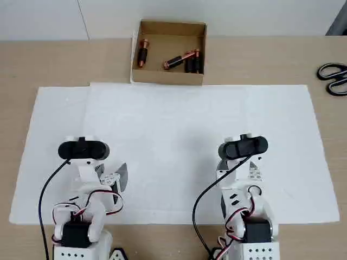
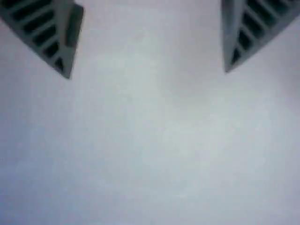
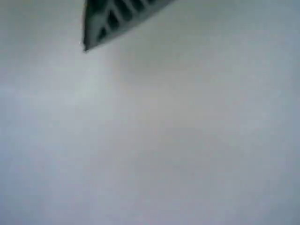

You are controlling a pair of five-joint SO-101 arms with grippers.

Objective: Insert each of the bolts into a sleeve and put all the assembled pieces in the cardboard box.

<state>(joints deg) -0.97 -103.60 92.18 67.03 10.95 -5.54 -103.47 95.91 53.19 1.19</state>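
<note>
Nearest, my two arms sat folded at the near edge of the wide white paper sheet (image 1: 173, 135). My left gripper (image 2: 146, 72) hung just above that sheet, jaws wide apart with nothing between them. My right gripper (image 3: 101, 28) hung low over the same sheet, and I could not tell whether it was apart or together.

Beyond the sheet's far edge stood the shallow brown cardboard box (image 1: 169, 77) on the light wooden table (image 1: 54, 59). Inside lay the left piece (image 1: 143, 52), a copper-coloured metal bolt in a short black sleeve, close to the left wall. The tilted piece (image 1: 176, 62), of the same make, lay near the middle. The two right pieces (image 1: 195, 62) lay just beside it, perhaps touching. Black-handled scissors (image 1: 333, 78) lay far right on the table.

I judged these pieces light, stiff, smooth and round, so apt to roll or slip. I would have pinched one across the black sleeve at mid-length, since a grip on the copper end might draw the bolt out. With four pieces boxed, the task looked finished or nearly so
</note>
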